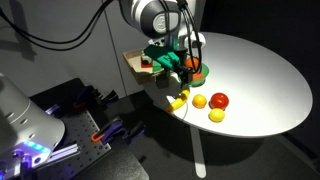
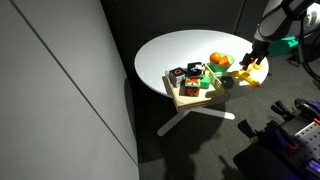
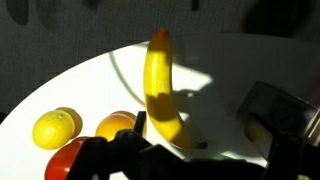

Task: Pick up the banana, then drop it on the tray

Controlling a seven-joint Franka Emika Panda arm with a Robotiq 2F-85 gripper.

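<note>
The banana (image 3: 160, 85) is yellow and curved. It lies on the white table near the edge in both exterior views (image 1: 178, 100) (image 2: 251, 76). My gripper (image 3: 205, 122) is open and empty and hovers just above the banana. The banana's near end lies between the two fingers, close to the left one. The gripper also shows in both exterior views (image 1: 187, 68) (image 2: 253, 58). The tan wooden tray (image 1: 133, 59) (image 2: 186, 101) sits at the table's edge and holds several small objects.
A yellow lemon-like fruit (image 3: 55, 128), an orange ball (image 3: 115, 124) and a red fruit (image 3: 65, 160) lie close to the banana. A green bowl (image 2: 218, 71) with an orange fruit in it stands beside the tray. The table edge (image 1: 170, 108) is next to the banana.
</note>
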